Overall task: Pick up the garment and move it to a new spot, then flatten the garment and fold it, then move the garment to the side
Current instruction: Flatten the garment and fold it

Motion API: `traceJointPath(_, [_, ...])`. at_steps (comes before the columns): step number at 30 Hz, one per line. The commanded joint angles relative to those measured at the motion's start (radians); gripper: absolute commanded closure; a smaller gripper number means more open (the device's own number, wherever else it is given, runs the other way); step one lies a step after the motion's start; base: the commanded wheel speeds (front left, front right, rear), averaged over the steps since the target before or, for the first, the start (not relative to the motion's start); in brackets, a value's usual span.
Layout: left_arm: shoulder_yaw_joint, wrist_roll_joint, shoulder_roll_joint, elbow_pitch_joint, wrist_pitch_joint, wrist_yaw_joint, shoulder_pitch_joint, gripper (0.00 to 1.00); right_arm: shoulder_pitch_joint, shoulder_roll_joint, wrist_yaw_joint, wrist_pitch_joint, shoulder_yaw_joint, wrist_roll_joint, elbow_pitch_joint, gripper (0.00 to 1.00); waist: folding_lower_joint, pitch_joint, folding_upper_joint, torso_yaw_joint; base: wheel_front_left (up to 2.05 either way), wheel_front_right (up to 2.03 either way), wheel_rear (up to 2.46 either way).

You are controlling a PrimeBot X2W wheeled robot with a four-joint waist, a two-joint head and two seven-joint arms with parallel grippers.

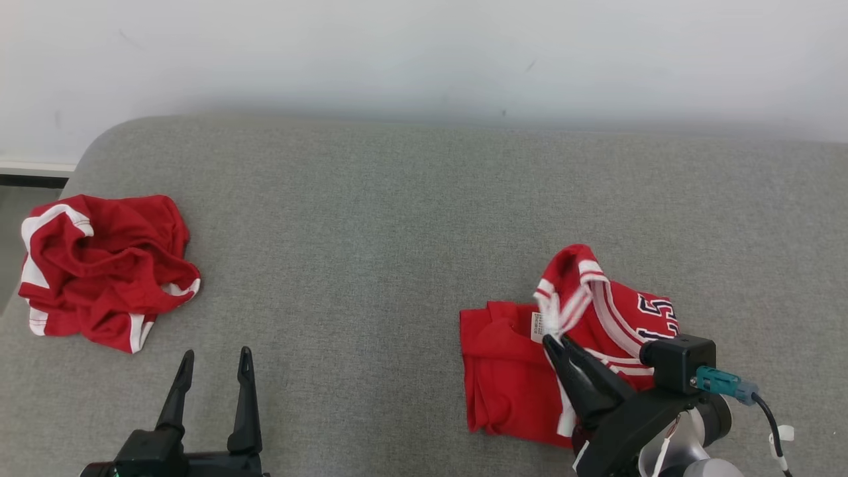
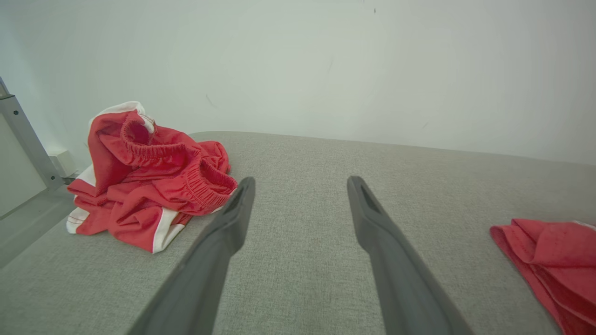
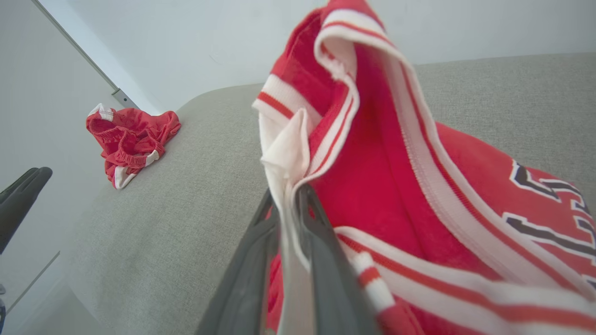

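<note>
The right gripper [image 1: 553, 339] is pressed together on the white ribbed edge of the red knit jersey with white-striped trim and dark numerals [image 1: 503, 371]. It pinches a thin fold near the sewn-in label, so that corner stands up in a peak while the rest of the jersey lies roughly folded at the right end of the grey woven-fabric surface [image 1: 371, 265]. Gripping the hem probably allows that layer to be drawn over or the whole piece dragged aside. The left gripper [image 1: 215, 354] hovers low at the near left, fingers spread and empty, likely waiting. A crumpled pair of red shorts with white side stripes [image 1: 106, 268] sits well apart at the left end. Both garments lie loose on the surface, not in any basket.
</note>
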Motion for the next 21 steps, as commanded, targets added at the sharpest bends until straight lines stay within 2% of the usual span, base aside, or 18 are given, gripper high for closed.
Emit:
traceJointPath(1, [0.001,0.005,-0.003,0.003,-0.003,-0.002,-0.008,0.00,-0.004,0.005,-0.003,-0.019,0.005,-0.006,-0.003,0.00,0.0000,-0.004,-0.0001,0.002,0.00,0.00,0.00])
traceJointPath(8, [0.015,0.003,-0.003,0.006,-0.003,0.005,0.010,0.00,-0.030,-0.024,-0.003,-0.118,-0.015,-0.007,-0.045,0.00,0.0000,-0.016,-0.0001,-0.022,0.00,0.00,0.00])
traceJointPath(14, [0.022,0.009,-0.004,0.003,-0.003,0.001,0.019,0.00,-0.031,-0.052,-0.003,-0.205,-0.080,-0.004,-0.082,0.00,0.0000,-0.030,-0.0001,-0.046,0.00,0.00,0.00])
traceJointPath(21, [0.027,0.016,-0.004,-0.003,-0.003,-0.006,0.029,0.00,0.050,-0.071,-0.003,-0.216,-0.141,-0.006,-0.073,0.00,0.0000,-0.042,-0.0001,-0.054,0.00,0.00,0.00])
